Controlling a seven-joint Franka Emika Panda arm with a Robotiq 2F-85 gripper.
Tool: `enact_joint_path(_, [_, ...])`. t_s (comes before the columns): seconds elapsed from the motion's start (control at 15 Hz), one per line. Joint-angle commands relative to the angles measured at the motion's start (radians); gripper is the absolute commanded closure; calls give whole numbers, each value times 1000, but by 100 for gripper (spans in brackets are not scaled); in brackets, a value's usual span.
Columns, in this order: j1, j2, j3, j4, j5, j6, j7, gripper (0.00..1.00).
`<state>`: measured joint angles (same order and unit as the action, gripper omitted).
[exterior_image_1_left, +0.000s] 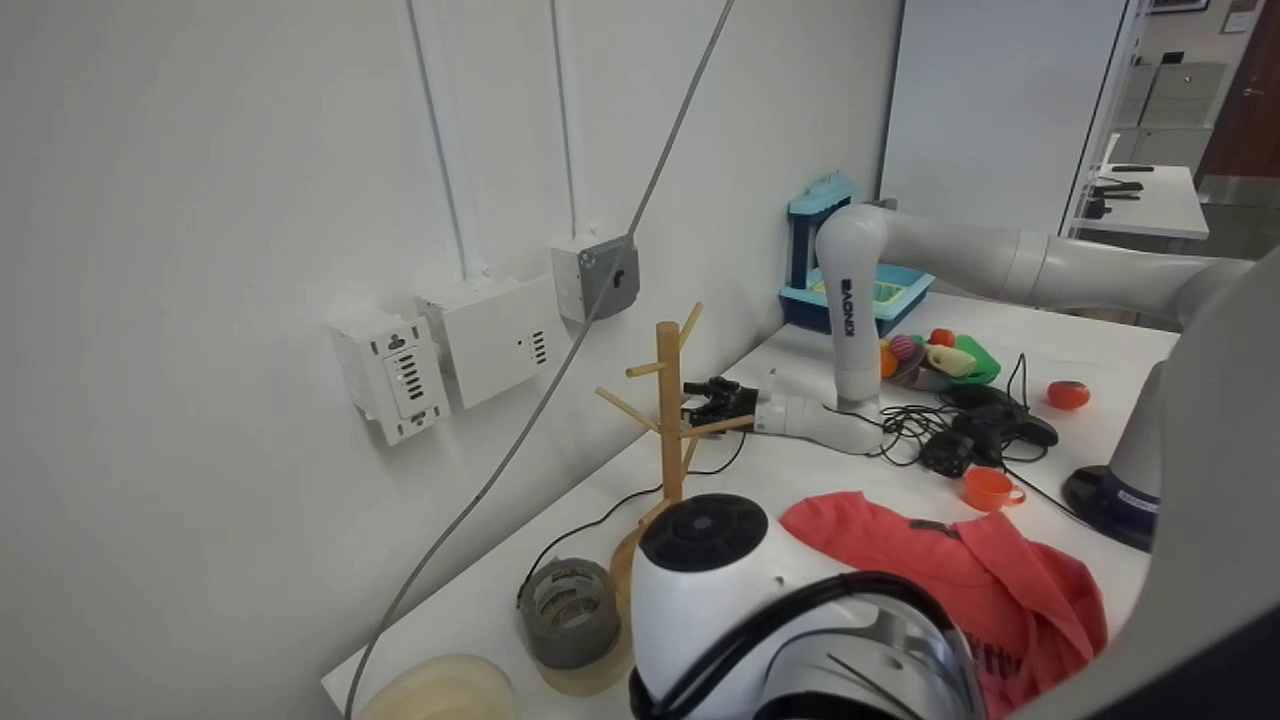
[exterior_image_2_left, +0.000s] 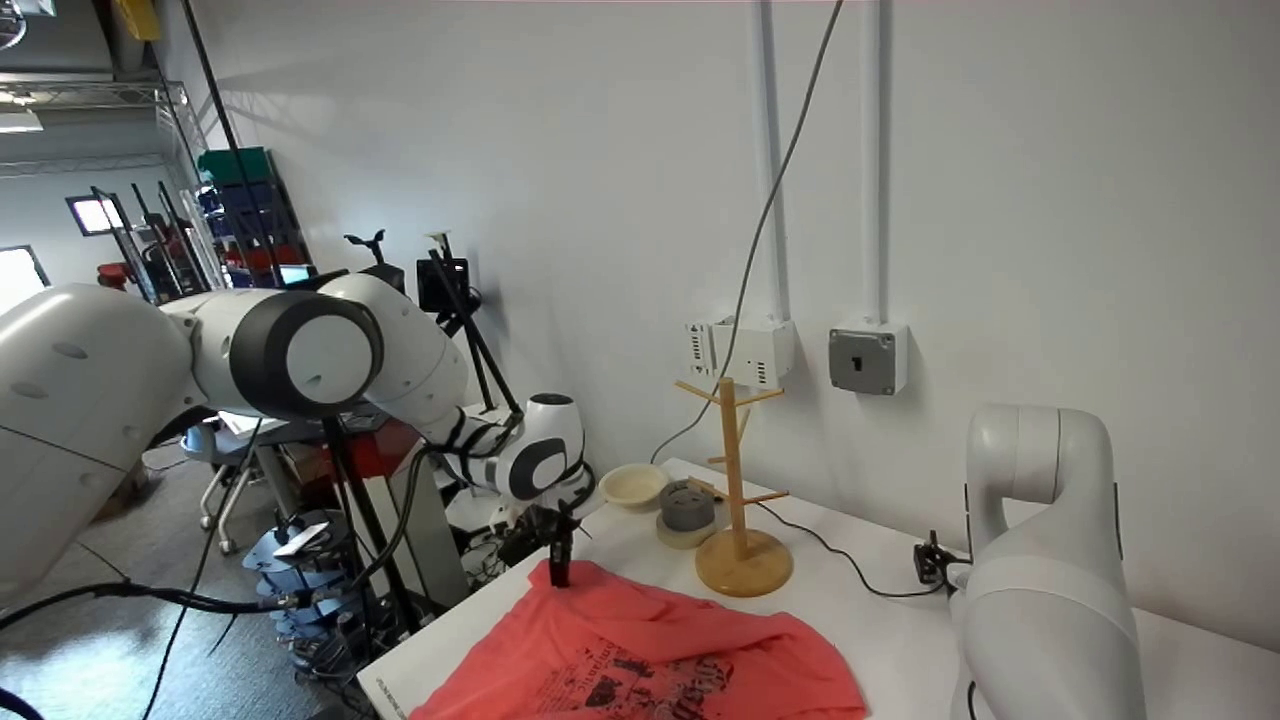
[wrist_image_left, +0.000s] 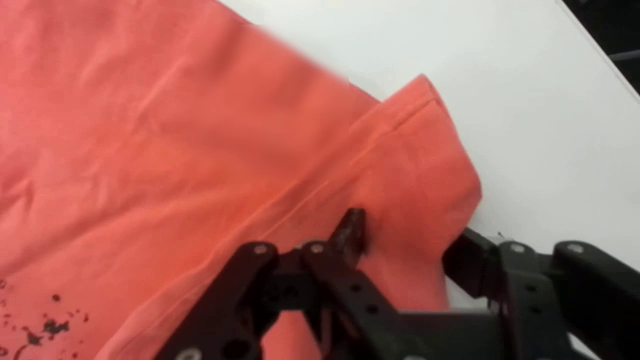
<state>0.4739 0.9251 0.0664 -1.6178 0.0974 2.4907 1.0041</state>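
Where the red shirt (exterior_image_2_left: 640, 645) lies: spread on the white table (exterior_image_2_left: 870, 640), near the edge at 9 o'clock in an exterior view.
Shirt's look: coral red, wrinkled, in uneven folds; in the wrist view a stitched edge (wrist_image_left: 295, 205) runs toward 2 o'clock.
Wooden stand (exterior_image_2_left: 734, 470): upright, just beside the shirt, toward 1 o'clock in an exterior view.
Gripper (wrist_image_left: 411, 230) at the cloth: in the wrist view it is at 5 o'clock, and most of the shirt spreads from it toward 10 o'clock; in an exterior view, the cloth extends toward 5 o'clock.
Two fingers (wrist_image_left: 350, 232): parted, with shirt cloth in the gap between them.
Print (exterior_image_2_left: 650, 690): dark letters and marks, at 6 o'clock of the cloth in an exterior view.
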Motion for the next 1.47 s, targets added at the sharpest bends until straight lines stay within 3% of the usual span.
enact_joint_path(0.0, [24, 13, -23, 26, -21, -23, 26, 93])
enact_joint_path(0.13, [24, -16, -22, -9, -28, -10, 18, 100])
enact_joint_path(0.27, [17, -52, -16, -52, -26, 10, 9, 96])
enact_joint_path(0.73, [-14, -253, -14, -266, -40, 52, -51, 96])
enact_joint_path(1.13, [-17, -379, -123, -387, -226, 39, -56, 96])
enact_joint_path(1.4, [-13, -391, -220, -396, -405, 41, -15, 96])
